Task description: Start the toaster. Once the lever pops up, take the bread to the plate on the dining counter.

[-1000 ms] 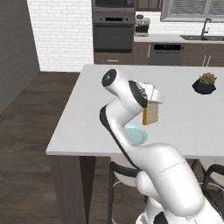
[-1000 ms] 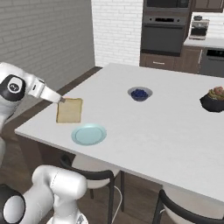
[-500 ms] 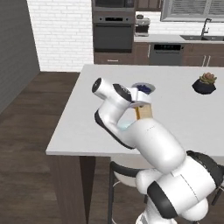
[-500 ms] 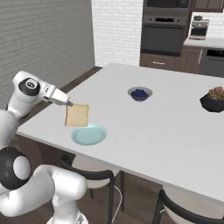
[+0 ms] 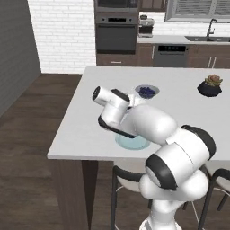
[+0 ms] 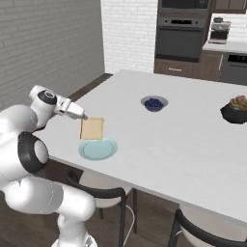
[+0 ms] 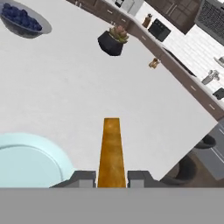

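My gripper (image 6: 83,116) is shut on the bread (image 6: 91,128), an orange-tan slice that hangs upright just above the dining counter (image 6: 183,144). The slice's lower edge is level with the far rim of the pale blue plate (image 6: 98,148). In the hand view the bread (image 7: 110,148) runs edge-on between the two fingertips of the gripper (image 7: 111,178). There the plate (image 7: 26,162) lies to its left, close but apart. From the left base view my arm covers much of the plate (image 5: 134,143). The toaster is out of view.
A pale grey bowl of dark blue berries (image 6: 154,103) stands mid-counter beyond the plate, and a black pot with a succulent (image 6: 236,109) at the far right. Bare white counter stretches between them. Dark stools (image 6: 202,231) stand under the near edge. Oven and cabinets line the back wall.
The arm has swung and folded over the counter. It has carried the bread a little to the right and down, toward the plate. The grip has held.
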Available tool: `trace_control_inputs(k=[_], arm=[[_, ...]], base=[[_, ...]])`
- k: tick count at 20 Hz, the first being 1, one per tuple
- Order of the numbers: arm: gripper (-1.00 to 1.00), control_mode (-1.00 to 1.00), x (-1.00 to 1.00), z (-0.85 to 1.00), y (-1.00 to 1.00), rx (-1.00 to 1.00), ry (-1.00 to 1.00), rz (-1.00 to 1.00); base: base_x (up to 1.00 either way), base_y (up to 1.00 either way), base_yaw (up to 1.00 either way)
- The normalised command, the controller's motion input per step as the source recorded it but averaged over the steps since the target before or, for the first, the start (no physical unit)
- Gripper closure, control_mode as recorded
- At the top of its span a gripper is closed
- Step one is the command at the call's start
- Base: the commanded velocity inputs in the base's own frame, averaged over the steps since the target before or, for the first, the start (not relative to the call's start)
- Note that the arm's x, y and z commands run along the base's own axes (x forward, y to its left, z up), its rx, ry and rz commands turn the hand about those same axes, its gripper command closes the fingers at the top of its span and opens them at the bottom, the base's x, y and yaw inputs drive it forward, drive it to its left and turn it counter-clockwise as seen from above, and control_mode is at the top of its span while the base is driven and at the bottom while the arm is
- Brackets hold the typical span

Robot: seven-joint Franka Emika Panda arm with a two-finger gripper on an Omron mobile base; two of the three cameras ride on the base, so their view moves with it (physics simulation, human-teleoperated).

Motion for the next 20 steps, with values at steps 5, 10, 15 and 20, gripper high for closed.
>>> trace_control_inputs(k=[5,10,15,20], arm=[[1.00,-1.00,0.34,-0.53,0.00,0.00,0.07,0.00],[1.00,-1.00,0.09,-0.55,0.00,0.00,0.09,0.00],[1.00,-1.00,0.02,-0.61,0.00,-0.02,0.07,0.00],[1.00,-1.00,0.02,-0.55,0.00,-0.03,0.00,0.00]], base=[[0.00,0.00,0.00],[0.00,0.00,0.00],[0.00,0.00,0.00],[0.00,0.00,0.00]])
